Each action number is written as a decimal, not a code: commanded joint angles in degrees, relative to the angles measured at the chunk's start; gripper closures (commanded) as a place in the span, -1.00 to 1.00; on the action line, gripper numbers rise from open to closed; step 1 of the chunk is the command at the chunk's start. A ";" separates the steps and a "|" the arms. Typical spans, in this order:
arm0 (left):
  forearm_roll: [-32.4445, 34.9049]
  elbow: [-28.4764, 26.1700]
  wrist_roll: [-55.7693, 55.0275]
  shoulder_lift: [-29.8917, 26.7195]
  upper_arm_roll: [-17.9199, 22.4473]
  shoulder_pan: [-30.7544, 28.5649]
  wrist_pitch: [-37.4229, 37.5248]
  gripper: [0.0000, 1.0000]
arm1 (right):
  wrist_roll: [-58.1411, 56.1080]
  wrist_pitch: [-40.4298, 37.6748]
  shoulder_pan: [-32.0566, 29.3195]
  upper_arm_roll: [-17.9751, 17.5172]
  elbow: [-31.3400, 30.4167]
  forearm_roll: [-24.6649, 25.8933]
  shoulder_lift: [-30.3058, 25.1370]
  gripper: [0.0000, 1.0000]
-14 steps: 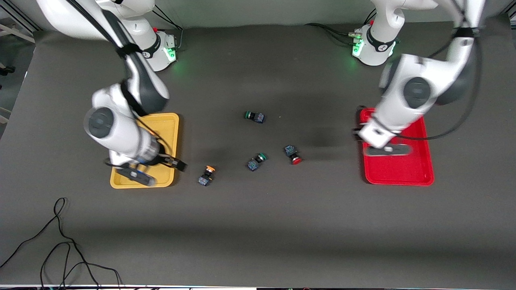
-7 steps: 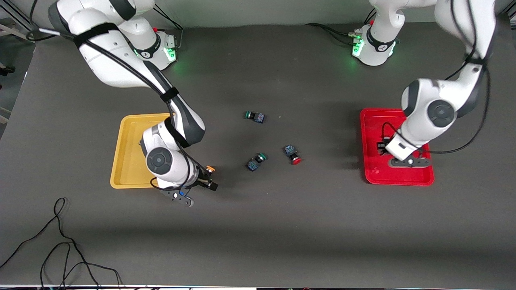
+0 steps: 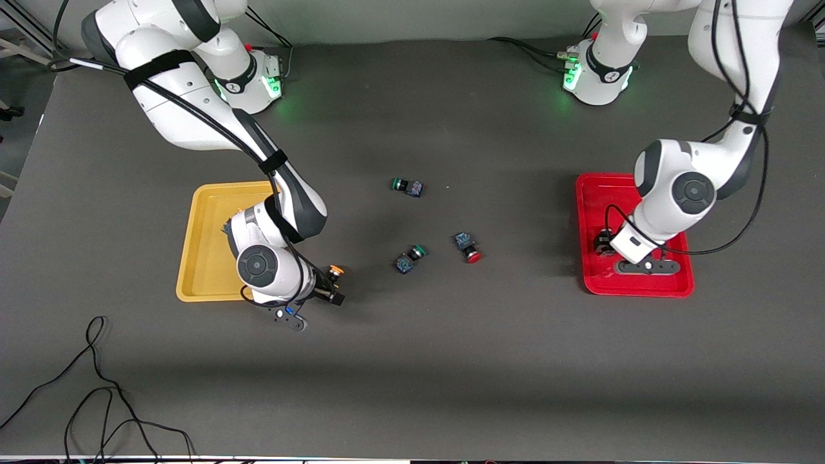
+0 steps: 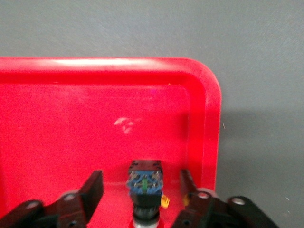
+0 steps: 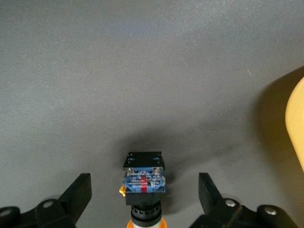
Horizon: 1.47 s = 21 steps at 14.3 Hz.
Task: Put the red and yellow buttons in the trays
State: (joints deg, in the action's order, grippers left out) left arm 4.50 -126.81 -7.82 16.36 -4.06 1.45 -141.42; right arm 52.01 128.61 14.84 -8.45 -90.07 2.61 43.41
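The dark grey desk [image 3: 451,361] carries everything. On it lie two trays: the yellow tray [image 3: 205,245] toward the right arm's end, and the red tray [image 3: 593,277] toward the left arm's end.

The left end effector [image 4: 142,199] is low inside the red tray, at the part of the tray nearer to the front camera. Its fingers [image 4: 95,187] are spread wide, and a button [image 4: 145,183] lies on the tray floor between them, touching neither finger. The colour of its cap I cannot tell.

The right end effector [image 5: 142,194] is down at the desk just beside the yellow tray, on the side toward the middle. Its fingers [image 5: 78,190] are also wide apart, with an orange-yellow button [image 3: 333,270] lying on the desk between them, not gripped.

In the middle of the desk a red button [image 3: 468,248] lies on its side. Near it, toward the right arm's end, is a green button [image 3: 410,258], and a second green button [image 3: 407,186] lies farther from the front camera. A black cable [image 3: 97,380] lies on the desk near the front camera.
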 commanded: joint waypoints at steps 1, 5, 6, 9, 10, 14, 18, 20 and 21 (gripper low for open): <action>-0.01 5.93 -1.05 -4.31 -1.04 -0.14 12.27 -1.00 | 1.78 2.17 0.19 0.19 -0.37 1.35 0.71 -0.86; -1.51 12.19 -16.57 -2.91 -2.54 5.12 15.12 -1.00 | 1.78 2.08 0.10 0.28 -0.37 1.35 0.71 0.17; -1.77 13.50 -22.70 -2.04 -2.54 8.01 15.12 -1.00 | 1.78 2.00 0.02 0.28 -0.37 1.35 0.62 0.37; -1.77 18.59 -47.39 2.87 -2.45 16.90 14.33 -1.00 | 1.52 0.95 -0.25 0.28 -0.10 1.26 -1.04 0.62; -1.51 21.14 -53.47 5.59 -2.54 19.10 14.33 -1.00 | 0.99 -1.23 -0.42 0.36 -0.02 1.26 -3.22 0.63; -0.90 30.72 -66.07 15.87 -2.45 27.19 14.16 -1.00 | -10.30 -13.46 -4.37 3.77 -0.45 0.56 -12.63 0.63; 2.43 33.20 -70.92 24.23 -2.10 29.92 6.62 -1.00 | -20.18 -7.79 -4.55 10.46 -7.28 -1.11 -12.48 0.62; 4.72 33.03 -71.81 25.83 -2.10 30.10 6.07 -0.85 | -21.86 -2.51 -4.73 11.17 -11.42 -1.03 -11.77 0.61; 4.73 32.77 -71.90 25.83 -2.10 30.10 6.50 -0.54 | -23.69 -2.31 -5.51 11.87 -12.05 -1.03 -11.77 0.58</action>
State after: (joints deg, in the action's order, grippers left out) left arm 7.64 -95.74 -77.82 41.44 -7.18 30.46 -135.87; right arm 31.31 123.67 8.94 2.19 -99.10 2.32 31.99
